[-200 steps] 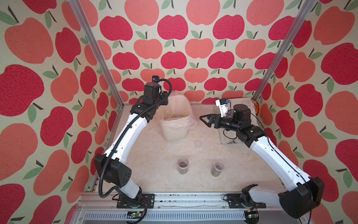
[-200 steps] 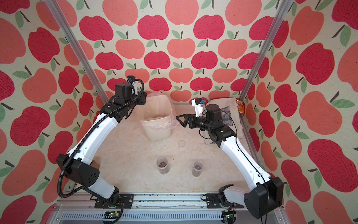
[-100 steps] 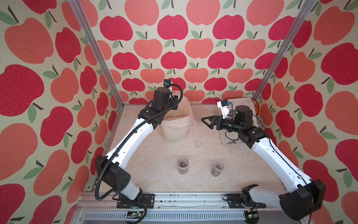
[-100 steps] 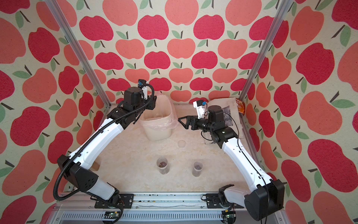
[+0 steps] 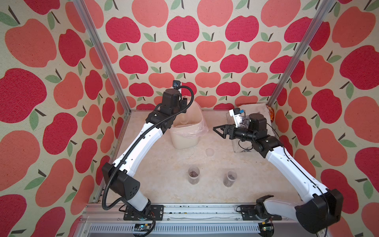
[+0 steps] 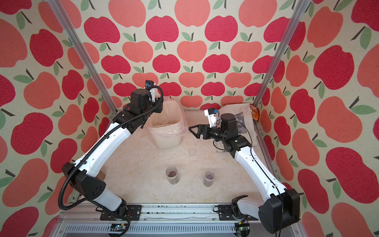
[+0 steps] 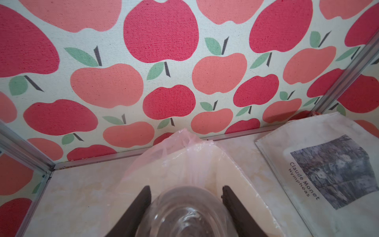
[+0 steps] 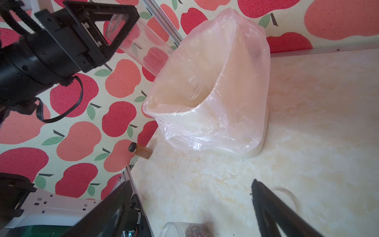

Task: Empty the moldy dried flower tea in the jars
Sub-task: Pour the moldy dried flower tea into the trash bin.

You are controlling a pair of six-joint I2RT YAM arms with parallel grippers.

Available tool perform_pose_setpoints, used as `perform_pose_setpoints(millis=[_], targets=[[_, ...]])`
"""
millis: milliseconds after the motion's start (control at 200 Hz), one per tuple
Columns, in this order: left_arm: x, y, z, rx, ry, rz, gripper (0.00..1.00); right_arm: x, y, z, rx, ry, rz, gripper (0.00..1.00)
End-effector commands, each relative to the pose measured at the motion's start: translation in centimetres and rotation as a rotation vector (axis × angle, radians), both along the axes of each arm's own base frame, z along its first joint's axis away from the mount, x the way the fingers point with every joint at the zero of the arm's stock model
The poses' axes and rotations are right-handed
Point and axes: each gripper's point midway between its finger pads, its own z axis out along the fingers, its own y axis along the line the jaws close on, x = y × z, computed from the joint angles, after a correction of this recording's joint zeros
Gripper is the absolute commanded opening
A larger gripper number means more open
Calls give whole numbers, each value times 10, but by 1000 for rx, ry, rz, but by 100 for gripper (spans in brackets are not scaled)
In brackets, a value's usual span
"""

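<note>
Your left end effector (image 7: 186, 190) is pinching a clear jar (image 8: 139, 47) near its base, one dark finger pressed to each side. Your left wrist view looks straight onto the jar's rounded end. From the right wrist view you can see the jar tilted, base high and mouth low. The mouth is dipped inside the cream bin (image 5: 184, 141) and shows through the plastic liner (image 8: 215, 131). The bin stands at the back of the desk (image 5: 164, 184), left of the middle in both top views, and your left arm reaches over its left rim.

Your right end effector (image 5: 218, 133) hangs above the desk to the right of the bin, apart from it. Its fingers are spread wide with nothing between them, and its tips are turned toward the bin.

You can find the moldy dried flower tea (image 5: 193, 174) as a small dark clump in each of the two standing jars (image 6: 172, 175). They stand near the front of the desk, side by side and well apart from the bin. You cannot tell from above whether lids sit on those two. A round clear lid (image 5: 209, 152) lies flat on the desk between the bin and the right-hand standing jar, touching neither. A pale sheet printed "Claude Monet Nymphéas" (image 7: 328, 164) sits in the back right corner. A small amber bottle (image 8: 141, 151) rests at the desk's left edge against the wall.
</note>
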Motion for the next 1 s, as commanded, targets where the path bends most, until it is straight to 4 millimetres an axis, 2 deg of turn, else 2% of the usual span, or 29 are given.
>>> perform_pose_setpoints(millis=[0,115,225,320,430,520,595,690,810,911,996], targets=[[-3,-4,7,109,-60,31,0,-4,-2,11,28,-31,7,95],[-2,11,-3,-163,57,19,0,-5,-4,10,28,-32,0,95],[-10,-3,8,22,-68,21,0,-6,-5,10,32,-29,-6,95],[-9,8,6,-110,-4,26,0,-6,-5,9,42,-23,-9,95],[-15,0,17,3,-91,22,0,-6,-5,8,47,-16,-10,95],[-15,14,14,-118,-43,38,0,-5,-5,9,51,-16,-11,95],[-16,14,13,-131,-58,28,0,-5,-4,9,56,-13,-11,95],[-14,24,10,-250,-23,22,0,-4,-3,9,60,-8,-10,95],[-16,13,11,-117,-63,6,0,-3,-2,9,65,-2,-9,95],[-10,25,4,-279,3,22,0,-2,-2,8,63,4,-12,95],[-14,11,10,-145,-64,0,0,-2,-2,8,56,7,-12,95]])
